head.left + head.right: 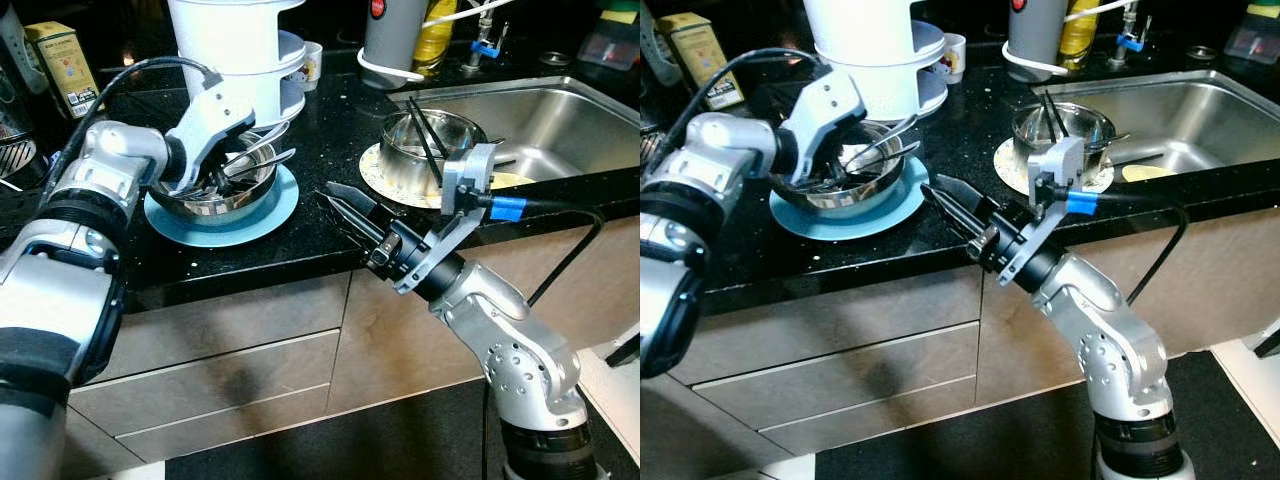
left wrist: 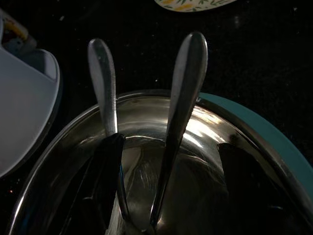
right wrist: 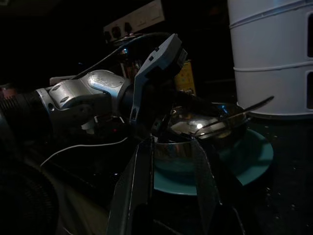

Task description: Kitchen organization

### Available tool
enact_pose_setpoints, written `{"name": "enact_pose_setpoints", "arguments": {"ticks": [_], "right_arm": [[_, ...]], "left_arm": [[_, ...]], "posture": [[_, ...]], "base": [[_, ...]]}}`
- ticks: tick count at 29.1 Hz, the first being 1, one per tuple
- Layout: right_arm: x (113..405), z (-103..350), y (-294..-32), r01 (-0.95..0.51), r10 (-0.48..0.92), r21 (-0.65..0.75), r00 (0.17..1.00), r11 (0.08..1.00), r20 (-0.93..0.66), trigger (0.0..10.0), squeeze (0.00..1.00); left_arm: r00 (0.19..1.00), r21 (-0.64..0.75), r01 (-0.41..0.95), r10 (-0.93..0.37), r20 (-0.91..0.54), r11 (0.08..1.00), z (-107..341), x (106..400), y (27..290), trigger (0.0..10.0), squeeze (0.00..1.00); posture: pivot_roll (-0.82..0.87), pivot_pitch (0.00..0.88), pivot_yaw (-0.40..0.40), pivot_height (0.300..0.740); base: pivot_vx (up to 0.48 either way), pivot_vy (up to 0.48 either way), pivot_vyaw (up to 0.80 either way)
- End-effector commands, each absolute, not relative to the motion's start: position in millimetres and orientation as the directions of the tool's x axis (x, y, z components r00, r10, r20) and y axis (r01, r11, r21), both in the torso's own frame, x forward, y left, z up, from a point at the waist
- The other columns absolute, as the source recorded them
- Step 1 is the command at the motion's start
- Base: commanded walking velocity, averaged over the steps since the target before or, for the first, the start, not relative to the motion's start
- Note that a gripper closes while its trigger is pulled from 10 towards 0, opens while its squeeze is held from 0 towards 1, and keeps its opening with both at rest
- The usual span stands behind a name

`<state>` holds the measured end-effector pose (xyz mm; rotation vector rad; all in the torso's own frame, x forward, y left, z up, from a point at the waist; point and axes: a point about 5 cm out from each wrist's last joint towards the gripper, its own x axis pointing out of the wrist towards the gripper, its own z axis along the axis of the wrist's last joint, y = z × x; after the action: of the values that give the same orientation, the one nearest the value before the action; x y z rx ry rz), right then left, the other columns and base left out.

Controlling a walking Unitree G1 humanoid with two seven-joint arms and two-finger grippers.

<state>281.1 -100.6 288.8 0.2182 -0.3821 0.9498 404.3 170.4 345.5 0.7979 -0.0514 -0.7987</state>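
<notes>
Nearest the camera, the right gripper [image 1: 345, 205] is hovering at the counter's front edge, its two black fingers parted with nothing between them, pointing toward ten o'clock at the steel bowl [image 1: 215, 190]. Further in, that bowl is sitting on a teal plate [image 1: 262, 218] on the black countertop [image 1: 330, 150], and the left gripper [image 1: 205, 180] is reaching down into it. From the left wrist view its fingers [image 2: 108, 161] are standing spread inside the bowl beside two spoons [image 2: 183, 98] whose handles are leaning out over the rim toward two o'clock; nothing looks clamped yet.

At three o'clock from the bowl, a steel pot [image 1: 430, 135] holding dark chopsticks is resting on a patterned plate [image 1: 385, 180] beside the sink [image 1: 560, 120]. Beyond, at twelve o'clock, a white tiered container [image 1: 235, 45] is standing just behind the bowl.

The step in hand appears to be picking cutlery out of the bowl. The next move probably calls for the left fingers to be closing around one spoon handle and lifting it clear without dragging the bowl off its plate.
</notes>
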Motion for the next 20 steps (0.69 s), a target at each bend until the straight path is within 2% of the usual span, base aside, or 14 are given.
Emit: {"name": "enact_pose_setpoints", "arguments": {"ticks": [1, 4, 5, 6, 7, 8, 9, 10, 11, 20], "right_arm": [[277.3, 289.4, -101.3, -0.823, 0.747, 0.016, 0.522, 0.567, 0.412, 10.0, 0.00], [278.0, 289.9, -101.7, -0.816, 0.740, 0.019, 0.533, 0.577, 0.411, 10.0, 0.00], [278.3, 290.2, -101.7, -0.813, 0.736, 0.019, 0.538, 0.583, 0.411, 10.0, 0.00], [278.4, 290.3, -101.6, -0.811, 0.735, 0.020, 0.540, 0.584, 0.410, 10.0, 0.00], [278.5, 290.3, -101.4, -0.811, 0.735, 0.020, 0.540, 0.585, 0.410, 10.0, 0.00], [278.6, 290.4, -101.1, -0.811, 0.735, 0.020, 0.541, 0.585, 0.410, 10.0, 0.00], [278.6, 290.4, -101.1, -0.811, 0.735, 0.020, 0.541, 0.585, 0.410, 10.0, 0.00], [278.9, 290.4, -100.8, -0.810, 0.734, 0.022, 0.542, 0.586, 0.409, 10.0, 0.00], [279.4, 290.4, -100.6, -0.808, 0.733, 0.020, 0.545, 0.589, 0.407, 10.0, 0.00], [281.5, 291.4, -100.9, -0.804, 0.732, 0.020, 0.551, 0.594, 0.402, 10.0, 0.00]], "left_arm": [[0.724, 0.681, 0.607, -0.639, -0.261, 0.410, 345.9, 405.4, 168.2, 10.0, 0.00], [0.758, 0.710, 0.568, -0.601, -0.253, 0.417, 343.6, 407.8, 168.1, 9.9, 0.00], [0.780, 0.732, 0.539, -0.575, -0.247, 0.416, 342.4, 409.2, 168.5, 5.8, 0.00], [0.788, 0.740, 0.528, -0.566, -0.244, 0.417, 342.0, 409.7, 168.7, 5.8, 0.00], [0.793, 0.744, 0.521, -0.560, -0.240, 0.419, 341.7, 410.0, 168.9, 4.2, 0.00], [0.797, 0.747, 0.515, -0.556, -0.236, 0.421, 341.7, 410.3, 169.1, 3.5, 0.00], [0.797, 0.747, 0.515, -0.556, -0.236, 0.421, 341.7, 410.3, 169.1, 3.5, 0.00], [0.803, 0.751, 0.504, -0.551, -0.226, 0.427, 342.1, 410.6, 169.5, 1.1, 0.00], [0.806, 0.750, 0.499, -0.550, -0.218, 0.433, 342.8, 410.6, 170.1, 0.0, 0.00], [0.802, 0.742, 0.500, -0.563, -0.202, 0.447, 344.3, 409.9, 171.2, 0.0, 0.00]], "posture": [[0.00, 0.206, 0.037, 0.740], [0.00, 0.208, 0.037, 0.740], [0.00, 0.210, 0.036, 0.740], [0.00, 0.210, 0.036, 0.740], [0.00, 0.210, 0.035, 0.740], [0.00, 0.210, 0.035, 0.740], [0.00, 0.210, 0.035, 0.740], [-0.01, 0.210, 0.034, 0.740], [0.00, 0.209, 0.032, 0.740], [0.00, 0.205, 0.025, 0.740]], "base": [[0.000, 0.000, 0.00], [0.000, 0.000, 0.00], [0.000, 0.000, 0.00], [0.000, 0.000, 0.00], [0.000, 0.000, 0.00], [0.000, 0.000, 0.00], [0.000, 0.000, 0.00], [0.000, 0.000, 0.00], [0.000, 0.000, 0.00], [0.000, 0.000, 0.00]]}}
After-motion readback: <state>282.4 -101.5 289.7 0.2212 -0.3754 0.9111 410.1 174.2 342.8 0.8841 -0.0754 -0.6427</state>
